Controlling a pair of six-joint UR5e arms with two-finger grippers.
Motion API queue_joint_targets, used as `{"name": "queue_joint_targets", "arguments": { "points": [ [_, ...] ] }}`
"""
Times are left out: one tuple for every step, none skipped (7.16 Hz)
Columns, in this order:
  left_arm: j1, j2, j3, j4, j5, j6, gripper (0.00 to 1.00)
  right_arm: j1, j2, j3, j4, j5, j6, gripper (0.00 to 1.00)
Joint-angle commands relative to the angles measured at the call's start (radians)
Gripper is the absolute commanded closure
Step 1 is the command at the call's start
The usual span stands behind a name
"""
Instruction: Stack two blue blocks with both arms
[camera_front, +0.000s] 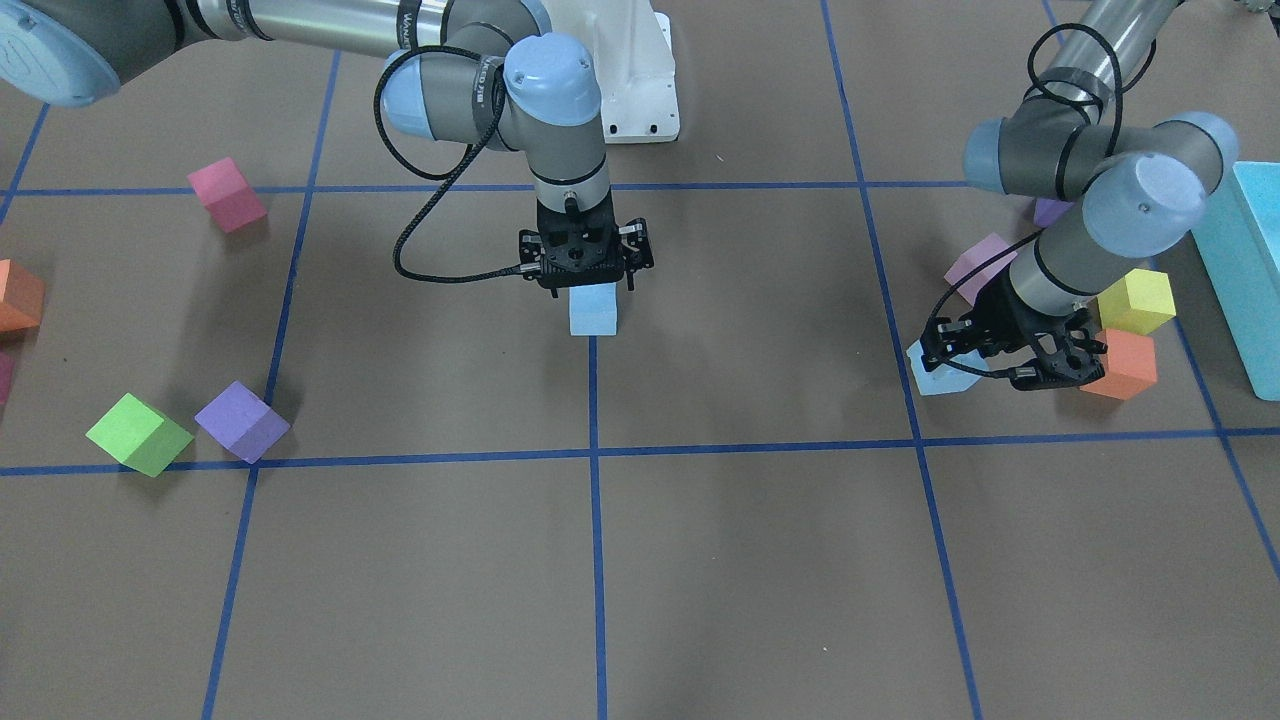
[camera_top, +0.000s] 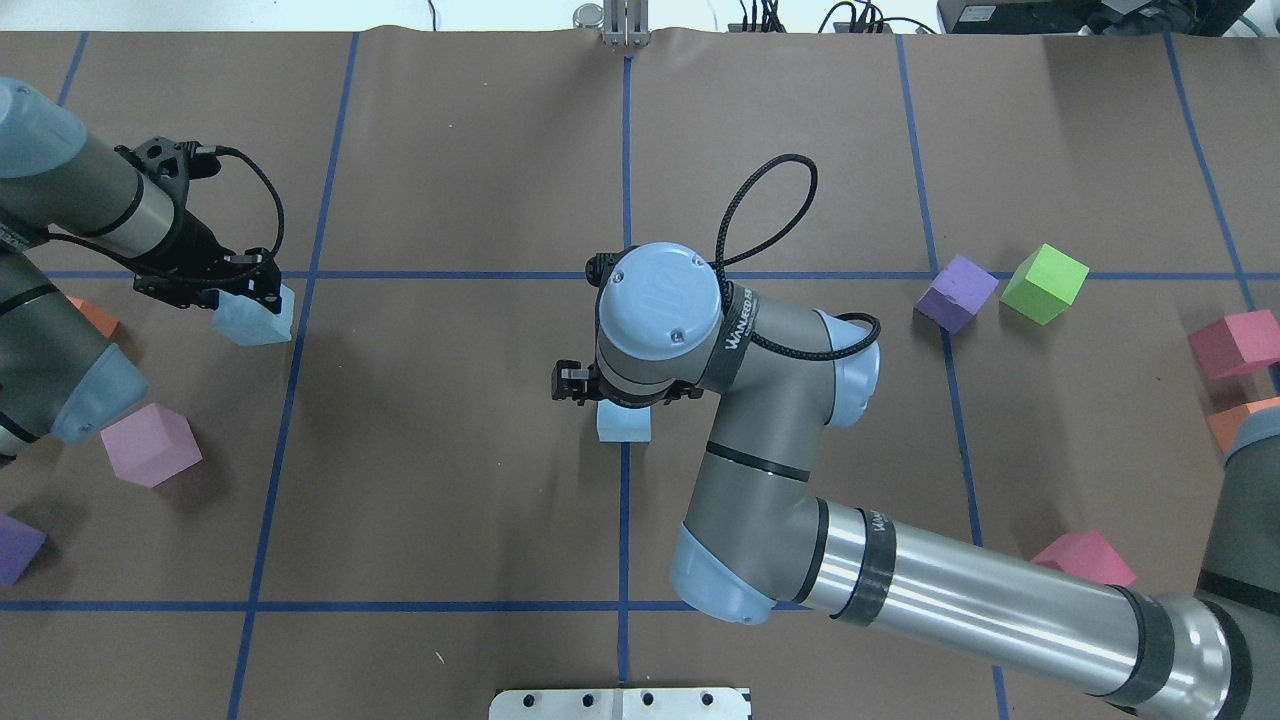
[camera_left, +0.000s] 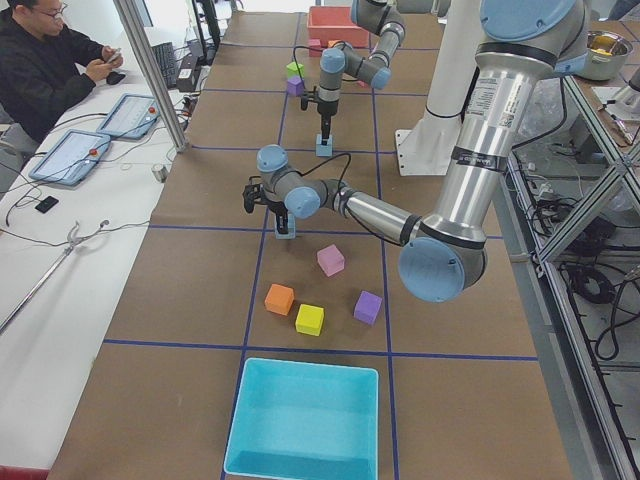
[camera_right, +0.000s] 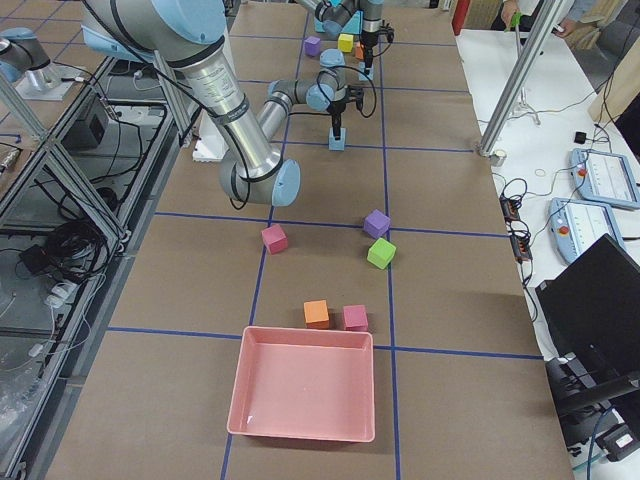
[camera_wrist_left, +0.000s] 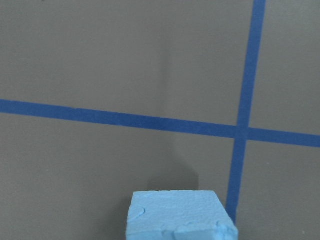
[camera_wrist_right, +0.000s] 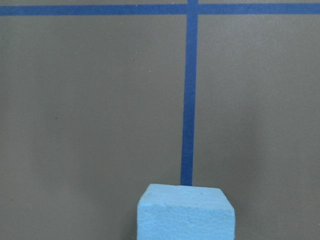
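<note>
One pale blue block (camera_front: 593, 310) sits square on the blue centre line of the table. My right gripper (camera_front: 587, 285) stands straight above it, its fingers just outside the block's top edges, open. The block fills the bottom of the right wrist view (camera_wrist_right: 186, 212) and also shows in the overhead view (camera_top: 623, 422). The second blue block (camera_front: 935, 372) with faint embossed marks (camera_wrist_left: 177, 215) is held up off the table at its left end. My left gripper (camera_front: 985, 352) leans over it and is shut on it (camera_top: 255, 315).
Near the left gripper lie orange (camera_front: 1122, 365), yellow (camera_front: 1135, 300) and pale purple (camera_front: 980, 265) cubes, beside a teal bin (camera_front: 1245, 270). On the right arm's side lie green (camera_front: 138, 432), purple (camera_front: 242, 420), pink (camera_front: 228, 195) and orange (camera_front: 18, 295) cubes, and a pink tray (camera_right: 305, 395).
</note>
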Motion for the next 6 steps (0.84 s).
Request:
{"name": "queue_joint_targets", "arguments": {
  "points": [
    [0.001,-0.135,-0.117,0.295,0.004,-0.002,0.56,0.074,-0.062,0.198,-0.144,0.091,-0.031,0.0],
    [0.002,-0.198,-0.111,0.335,0.003,-0.005,0.56,0.122,-0.109,0.252,-0.172,0.092,-0.098,0.0],
    [0.012,-0.264,-0.064,0.337,0.003,-0.02,0.56,0.192,-0.161,0.272,-0.173,0.143,-0.168,0.0],
    [0.015,-0.353,0.012,0.337,0.003,-0.022,0.56,0.285,-0.18,0.274,-0.174,0.222,-0.216,0.0],
    [0.021,-0.413,0.063,0.331,0.003,-0.044,0.56,0.377,-0.214,0.275,-0.174,0.302,-0.288,0.0],
    [0.053,-0.447,0.074,0.33,0.003,-0.089,0.56,0.442,-0.246,0.277,-0.174,0.341,-0.367,0.0]
  ]
}}
